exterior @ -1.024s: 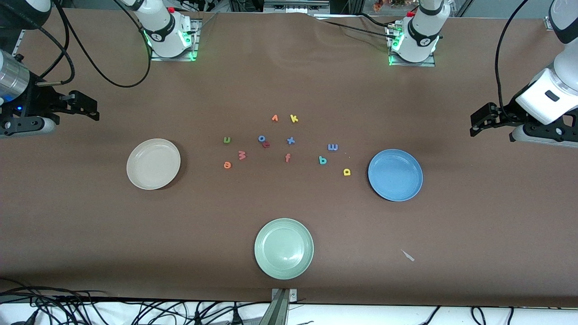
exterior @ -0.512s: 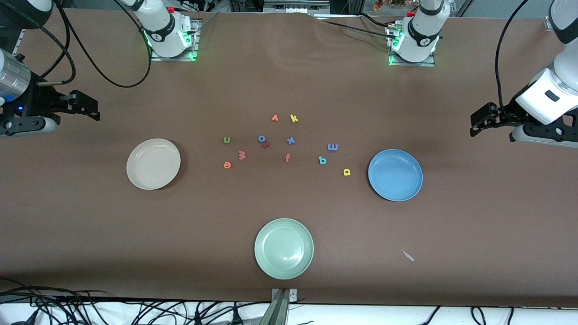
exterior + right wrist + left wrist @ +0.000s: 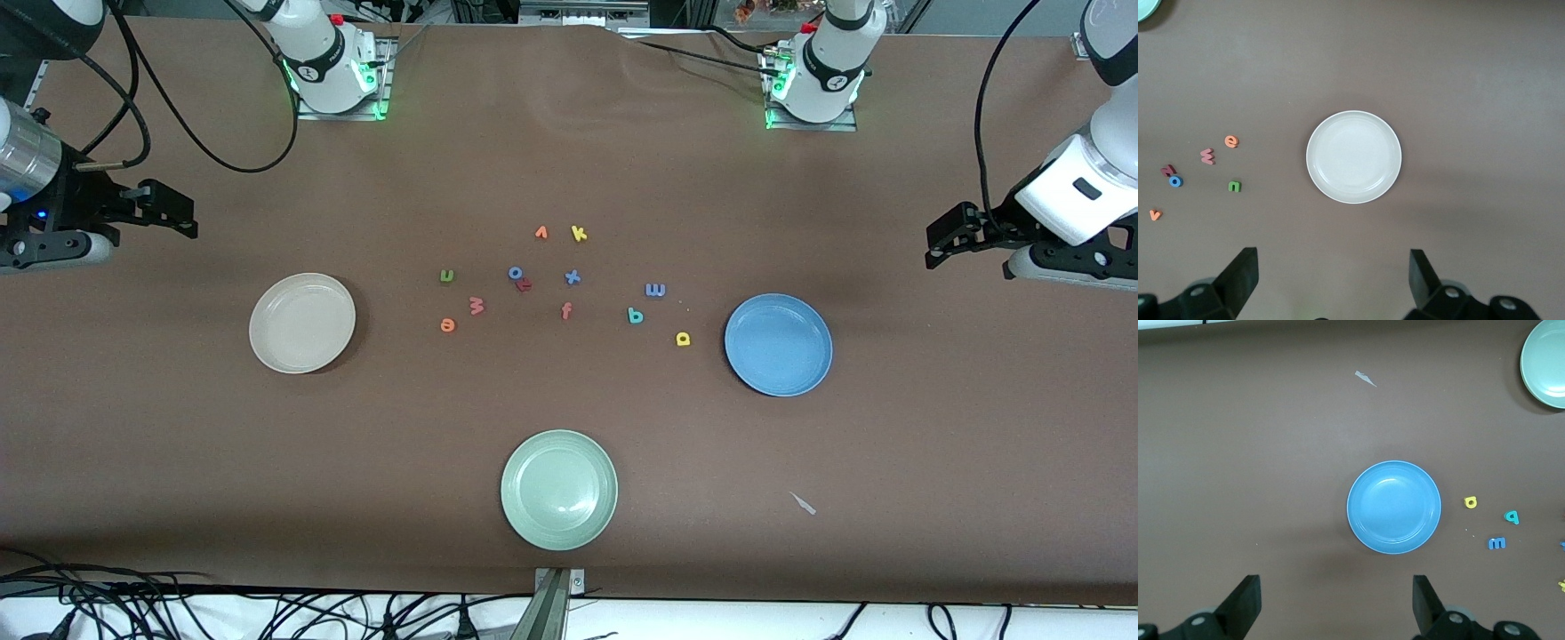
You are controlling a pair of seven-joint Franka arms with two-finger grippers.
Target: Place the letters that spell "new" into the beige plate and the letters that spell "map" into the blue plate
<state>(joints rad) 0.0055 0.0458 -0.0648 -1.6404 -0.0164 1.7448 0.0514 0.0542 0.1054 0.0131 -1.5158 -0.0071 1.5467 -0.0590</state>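
Observation:
The green n [image 3: 446,276], orange e [image 3: 447,325] and pink w [image 3: 476,306] lie on the table beside the empty beige plate [image 3: 302,323]. The blue m [image 3: 655,290], teal p [image 3: 635,315] and yellow a [image 3: 683,338] lie beside the empty blue plate [image 3: 778,345]. My right gripper [image 3: 178,213] hangs open and empty over the table at its own end; its wrist view shows the beige plate [image 3: 1353,157] and the n [image 3: 1235,187], e [image 3: 1232,141] and w [image 3: 1207,155]. My left gripper [image 3: 941,238] hangs open and empty at the other end, looking down on the blue plate [image 3: 1393,507].
A pale green plate [image 3: 558,490] sits near the front edge. Other letters lie mid-table: orange v [image 3: 540,233], yellow k [image 3: 579,234], blue o [image 3: 515,273], red r [image 3: 524,284], blue x [image 3: 573,277], orange-red f [image 3: 566,310]. A small pale scrap [image 3: 803,503] lies nearer the camera than the blue plate.
My right gripper has not moved. The letters, the plates and the left arm have not moved.

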